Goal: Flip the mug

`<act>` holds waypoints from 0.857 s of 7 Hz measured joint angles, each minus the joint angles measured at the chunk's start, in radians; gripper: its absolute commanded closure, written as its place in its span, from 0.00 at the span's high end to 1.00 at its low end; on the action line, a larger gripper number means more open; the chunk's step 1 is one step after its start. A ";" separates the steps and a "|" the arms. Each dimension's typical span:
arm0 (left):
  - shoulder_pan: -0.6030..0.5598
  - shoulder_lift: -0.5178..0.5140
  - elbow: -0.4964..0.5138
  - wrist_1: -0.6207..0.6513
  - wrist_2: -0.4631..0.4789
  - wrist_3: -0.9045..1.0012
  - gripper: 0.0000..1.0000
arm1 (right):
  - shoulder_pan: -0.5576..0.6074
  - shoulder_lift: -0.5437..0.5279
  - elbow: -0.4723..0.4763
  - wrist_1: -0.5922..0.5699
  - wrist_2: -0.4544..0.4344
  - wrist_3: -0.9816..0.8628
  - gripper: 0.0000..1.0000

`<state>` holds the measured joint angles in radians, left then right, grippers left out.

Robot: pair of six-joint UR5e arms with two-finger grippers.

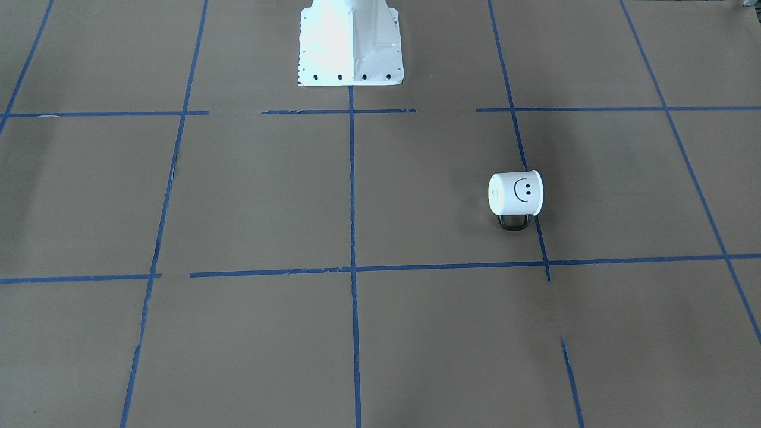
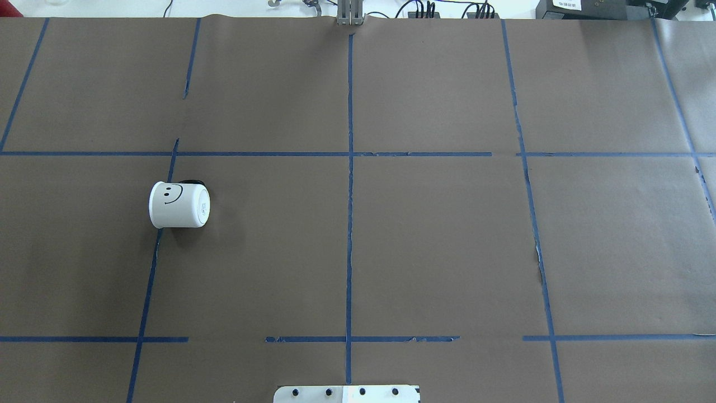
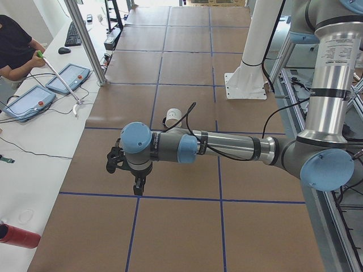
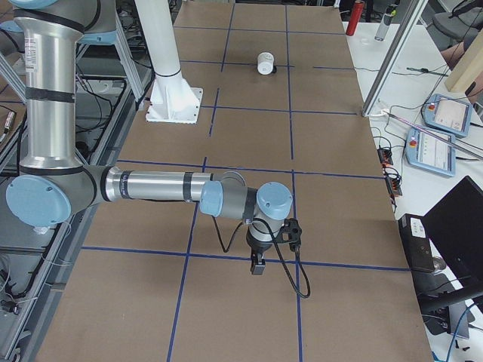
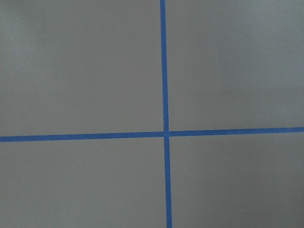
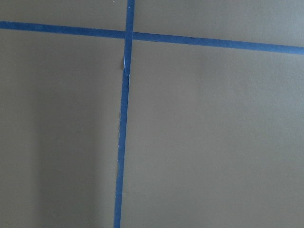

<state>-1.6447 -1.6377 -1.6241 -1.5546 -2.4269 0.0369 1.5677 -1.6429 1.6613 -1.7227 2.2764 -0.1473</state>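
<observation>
Mug [image 2: 179, 204] is noted lying on its side on the worktop [image 2: 447, 252], in the robot's left half. Its mouth is turned toward the left edge and its handle toward the far edge, so it is judged not yet flipped. Left arm [image 3: 227, 146] and right arm [image 4: 158, 185] are held out near opposite ends, well apart from it, probably a start pose. Whether the jaws stand wide or narrow cannot be told.

Illumination is bright, diffuse and even; the white robot base [image 1: 351, 41] is overexposed to glare in the front-facing view, the mug [image 2: 179, 205] casts only a faint soft shadow on the table paper [image 2: 447, 252], and both wrist views are slightly soft, the right one darker at its left.
</observation>
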 measured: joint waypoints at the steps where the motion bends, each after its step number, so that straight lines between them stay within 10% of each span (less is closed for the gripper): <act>1: 0.038 -0.001 -0.016 -0.008 -0.005 -0.004 1.00 | 0.000 0.000 0.000 0.000 0.000 0.000 1.00; 6: 0.202 0.054 -0.083 -0.290 -0.074 -0.210 1.00 | 0.000 0.000 0.000 0.000 0.000 0.000 1.00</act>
<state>-1.4432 -1.5837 -1.7074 -1.8449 -2.5009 -0.1727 1.5677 -1.6429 1.6610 -1.7227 2.2765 -0.1472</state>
